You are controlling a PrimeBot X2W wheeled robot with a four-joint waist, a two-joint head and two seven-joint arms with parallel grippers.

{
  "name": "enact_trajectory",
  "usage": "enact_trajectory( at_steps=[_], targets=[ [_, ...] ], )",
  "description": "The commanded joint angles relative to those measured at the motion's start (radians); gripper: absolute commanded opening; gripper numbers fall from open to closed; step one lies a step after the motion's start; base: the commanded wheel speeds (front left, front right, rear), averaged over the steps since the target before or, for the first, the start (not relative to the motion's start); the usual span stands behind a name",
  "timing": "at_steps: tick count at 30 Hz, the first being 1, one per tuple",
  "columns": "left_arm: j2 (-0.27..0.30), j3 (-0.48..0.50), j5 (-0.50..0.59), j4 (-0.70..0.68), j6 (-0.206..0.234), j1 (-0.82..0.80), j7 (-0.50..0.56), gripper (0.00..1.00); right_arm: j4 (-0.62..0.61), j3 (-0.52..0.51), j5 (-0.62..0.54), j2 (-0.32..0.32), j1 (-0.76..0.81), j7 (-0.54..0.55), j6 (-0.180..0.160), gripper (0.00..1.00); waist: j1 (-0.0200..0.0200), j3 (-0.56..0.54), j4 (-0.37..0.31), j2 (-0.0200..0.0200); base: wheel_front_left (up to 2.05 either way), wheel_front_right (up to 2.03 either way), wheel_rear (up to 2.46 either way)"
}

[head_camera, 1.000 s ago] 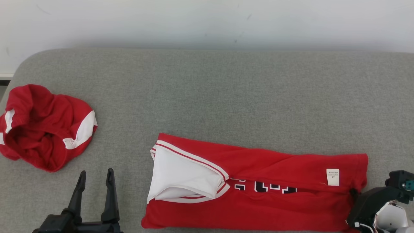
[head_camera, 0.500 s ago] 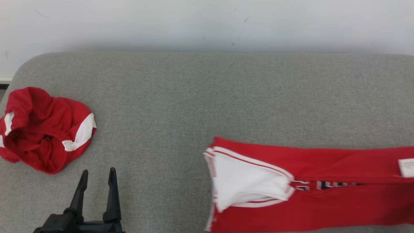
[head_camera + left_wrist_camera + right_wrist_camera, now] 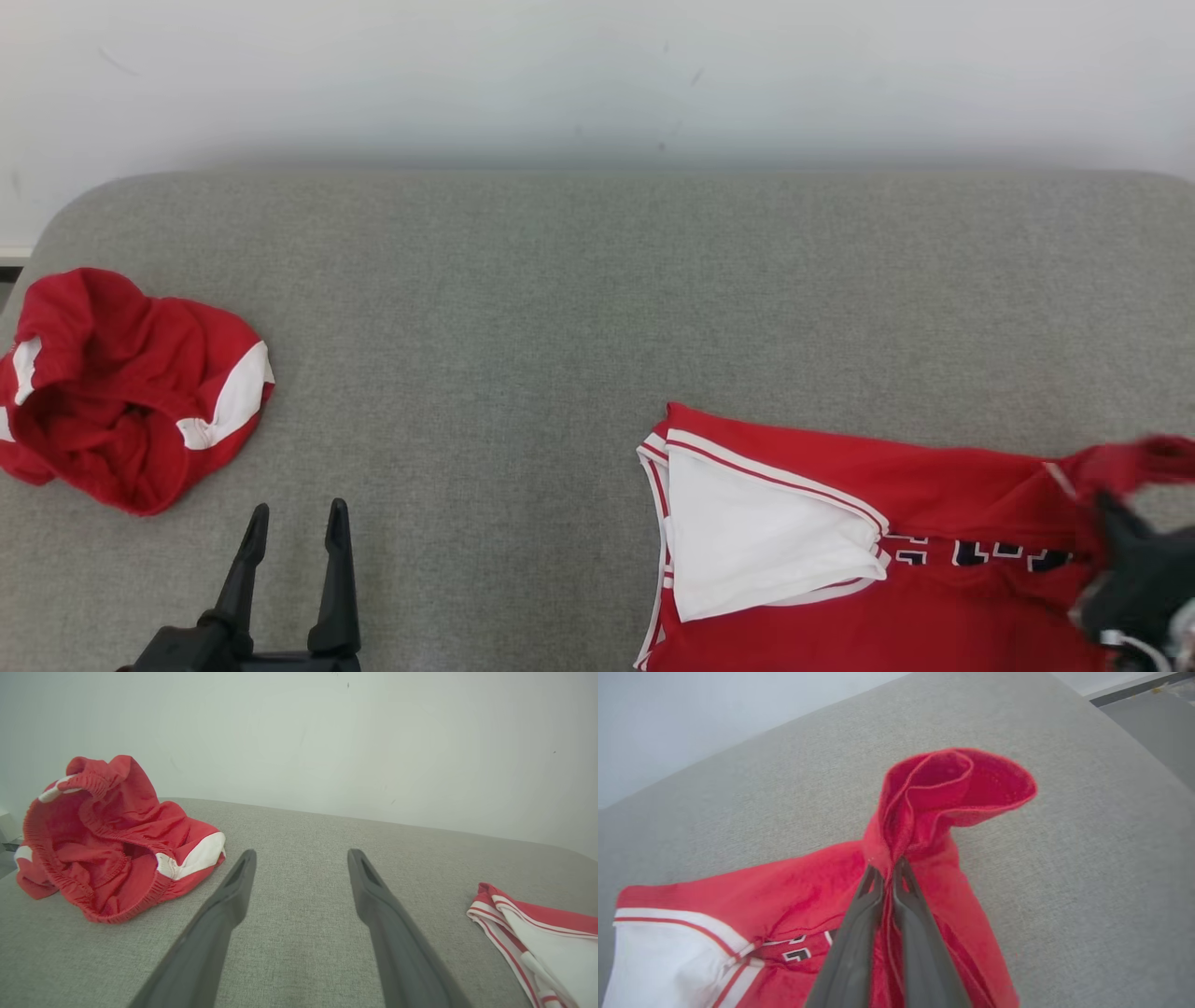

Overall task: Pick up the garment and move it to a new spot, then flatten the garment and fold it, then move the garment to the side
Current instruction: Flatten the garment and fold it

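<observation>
garment (image 3: 934,476), a red jersey with white trim, lies folded into a long strip on the grey cushion (image 3: 560,299), over on the robot's right near the front edge, with one end lifted. the right gripper (image 3: 889,870) has its two dark fingers pressed together on that end, and the cloth above the pinch bunches into a loose red loop (image 3: 957,784). the left gripper (image 3: 302,854) hovers low over bare cushion, fingers spread wide with nothing between them. a second red piece, crumpled shorts (image 3: 121,392) by the look of them, sits well off to its left.

to my eye this is the last step, folding the lifted end back over onto the jersey. to do it well i'd bring the end over along the length of the strip, so the rest stays flat instead of peeling up. the white panel (image 3: 756,541) folded on top looks likeliest to slip or flip open, so slow and no jerks. the cushion's end looks near beyond the pinch in the right wrist view: move away from it, lay the end flat, press that loop down, then let go.
</observation>
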Motion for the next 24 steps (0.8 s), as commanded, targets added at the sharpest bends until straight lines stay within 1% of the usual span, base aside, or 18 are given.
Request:
enact_trajectory(
  at_steps=[1,4,6,13,14,15,16,17,24],
  targets=[
    [0.004,-0.002,-0.002,0.001,-0.001,0.006,-0.003,1.00,-0.013,0.048,0.034,0.001,0.014,-0.001,-0.003,0.00,0.0001,-0.003,-0.001,0.0000,0.00,0.00,0.00],
    [0.005,-0.010,-0.002,0.006,-0.001,0.005,-0.003,1.00,-0.018,0.180,0.083,0.002,0.027,-0.002,-0.003,0.00,0.0001,-0.006,0.002,0.0000,0.00,0.00,0.00],
    [0.006,-0.018,-0.004,0.009,-0.001,0.004,-0.003,1.00,-0.011,0.251,0.098,0.001,0.023,-0.003,-0.003,0.00,0.0001,-0.009,0.007,0.0000,0.00,0.00,0.00],
    [0.007,-0.027,-0.010,0.021,-0.001,0.009,-0.003,1.00,0.058,0.437,0.108,0.002,-0.027,-0.022,-0.003,0.00,0.0001,-0.024,0.033,0.0000,0.00,0.00,0.00],
    [0.007,-0.028,-0.011,0.024,-0.001,0.010,-0.003,1.00,0.073,0.459,0.117,0.002,-0.033,-0.025,-0.003,0.00,0.0001,-0.027,0.036,0.0000,0.00,0.00,0.00],
    [0.007,-0.028,-0.011,0.024,-0.001,0.010,-0.003,1.00,0.073,0.459,0.117,0.002,-0.033,-0.025,-0.003,0.00,0.0001,-0.027,0.036,0.0000,0.00,0.00,0.00],
    [0.007,-0.031,-0.011,0.027,-0.001,0.009,-0.003,1.00,0.107,0.497,0.135,0.001,-0.051,-0.037,-0.003,0.00,0.0001,-0.030,0.045,0.0000,0.00,0.00,0.00],
    [0.007,-0.031,-0.011,0.027,-0.001,0.009,-0.003,1.00,0.107,0.497,0.135,0.001,-0.051,-0.037,-0.003,0.00,0.0001,-0.030,0.045,0.0000,0.00,0.00,0.00],
    [0.010,-0.035,-0.020,0.030,-0.001,-0.003,-0.003,1.00,0.220,0.595,0.166,0.001,-0.116,-0.071,-0.003,0.00,0.0001,-0.028,0.065,0.0000,0.00,0.00,0.00]
  ],
)
